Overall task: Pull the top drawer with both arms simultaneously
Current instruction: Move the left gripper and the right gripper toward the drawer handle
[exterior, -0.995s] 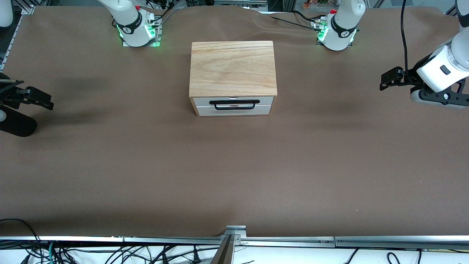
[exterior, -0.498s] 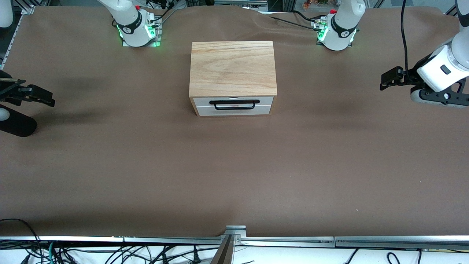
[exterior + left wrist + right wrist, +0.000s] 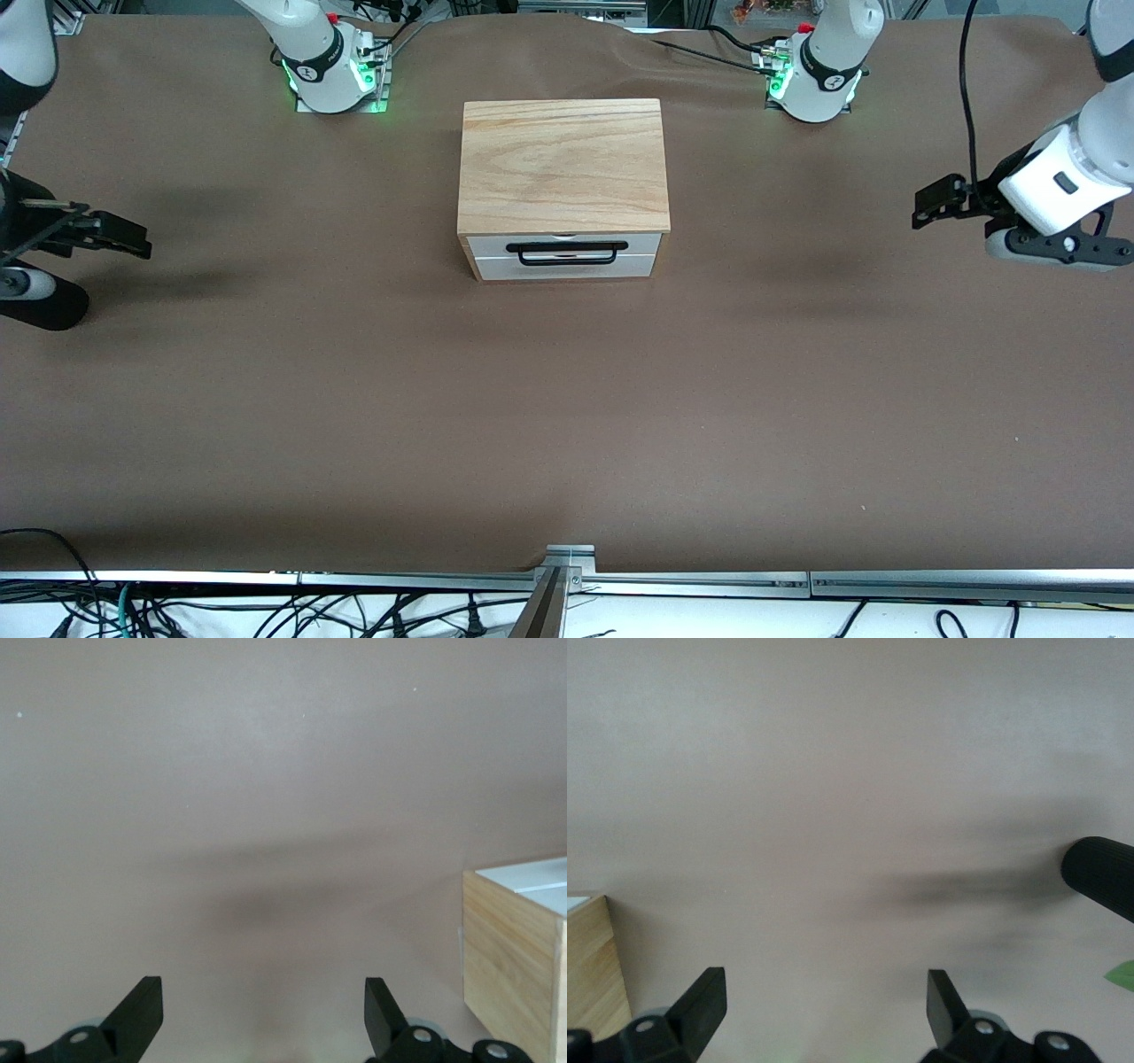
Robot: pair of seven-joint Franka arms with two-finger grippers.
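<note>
The top drawer (image 3: 485, 245) is the upper white front panel of a small oak-topped cabinet (image 3: 563, 164) at mid-table, and it sits shut, with a wide black wire handle (image 3: 567, 247) across it. Both arms hang over bare table, well apart from the cabinet. My left gripper (image 3: 930, 202) is out toward the left arm's end of the table, open and empty (image 3: 263, 992); the left wrist view shows the cabinet's oak side (image 3: 509, 966). My right gripper (image 3: 128, 237) is toward the right arm's end, also open and empty (image 3: 824, 985), with a cabinet corner (image 3: 589, 966) in its wrist view.
A lower white front panel (image 3: 567, 268) sits under the top drawer. Brown cloth (image 3: 567, 408) covers the table. The arm bases (image 3: 332, 75) (image 3: 815, 84) stand farther from the camera than the cabinet. A black rounded part (image 3: 1099, 873) shows in the right wrist view.
Both grippers have crept inward toward the cabinet, the right one more than the left. The drawer has not moved and both grippers stay open.
</note>
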